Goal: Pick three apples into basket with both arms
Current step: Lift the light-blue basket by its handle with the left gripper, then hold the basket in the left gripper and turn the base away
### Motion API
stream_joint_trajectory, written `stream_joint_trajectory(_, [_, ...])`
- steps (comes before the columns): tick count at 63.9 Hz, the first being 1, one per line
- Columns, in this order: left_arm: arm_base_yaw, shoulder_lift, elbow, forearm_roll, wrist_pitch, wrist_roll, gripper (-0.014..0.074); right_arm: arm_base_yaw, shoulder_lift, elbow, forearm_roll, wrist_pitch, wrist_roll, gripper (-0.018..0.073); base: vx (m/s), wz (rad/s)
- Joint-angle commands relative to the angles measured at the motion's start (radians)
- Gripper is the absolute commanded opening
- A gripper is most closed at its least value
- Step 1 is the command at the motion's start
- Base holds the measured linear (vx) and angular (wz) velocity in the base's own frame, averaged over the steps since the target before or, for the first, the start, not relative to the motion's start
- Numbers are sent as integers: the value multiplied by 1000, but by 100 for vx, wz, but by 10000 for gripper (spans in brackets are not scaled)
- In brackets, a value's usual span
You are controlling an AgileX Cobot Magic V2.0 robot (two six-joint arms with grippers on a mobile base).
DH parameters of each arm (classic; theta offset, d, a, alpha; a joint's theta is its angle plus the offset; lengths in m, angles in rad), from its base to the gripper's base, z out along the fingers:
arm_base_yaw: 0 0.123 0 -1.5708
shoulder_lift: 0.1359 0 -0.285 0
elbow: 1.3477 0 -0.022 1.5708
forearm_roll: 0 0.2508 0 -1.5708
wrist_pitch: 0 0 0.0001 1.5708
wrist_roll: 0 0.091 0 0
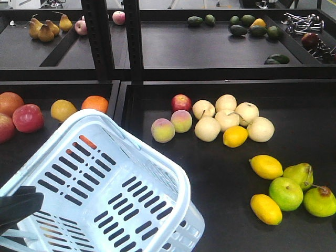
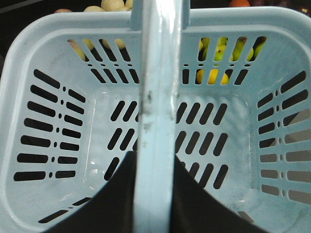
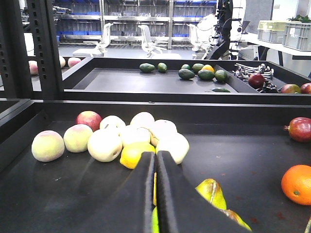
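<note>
Left tool (image 2: pixel 153 160): you're pinching the basket's handle (image 2: pixel 158 73). The bar runs straight between the two black fingers (image 2: pixel 114 194), one on each side of it. In the front view that tool shows only as a black shape at the lower-left edge.

Basket (image 1: pixel 113 173): it's tipped, open mouth facing up and toward the camera, in front of the lower shelf (image 1: pixel 220 173) on its left side. Through the far-wall slots in the left wrist view you see only fruit lying outside it.

Right tool (image 3: pixel 155 158): fingers pressed together, only a hairline slit between them, nothing held. It's low over the lower shelf, pointing at the pale fruit pile. A lemon (image 3: pixel 133 154) sits just past the tips and a yellow-green pear (image 3: pixel 211 191) is just to the right of the fingers.

Apples:
- One red apple (image 1: pixel 181 102) is on the lower shelf, at the back of the cluster, just behind two peaches (image 1: pixel 181 121).
- Two brighter red apples (image 1: pixel 27 118) are on the left section of that shelf, near the oranges (image 1: pixel 94 103).
- There's dark red fruit (image 3: pixel 256 80) on the upper shelf by the metal utensils; can't tell if it's apple.
</note>
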Motion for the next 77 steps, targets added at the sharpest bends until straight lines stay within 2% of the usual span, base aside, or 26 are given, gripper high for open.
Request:
stream_joint_trajectory(1, [-2, -4, -30, -49, -90, -12, -8, -6, -13, 14, -5, -70, 1, -6, 0, 0])
stream_joint_trajectory(77, [-2, -4, -30, -49, -90, -12, -8, -6, -13, 14, -5, -70, 1, -6, 0, 0])
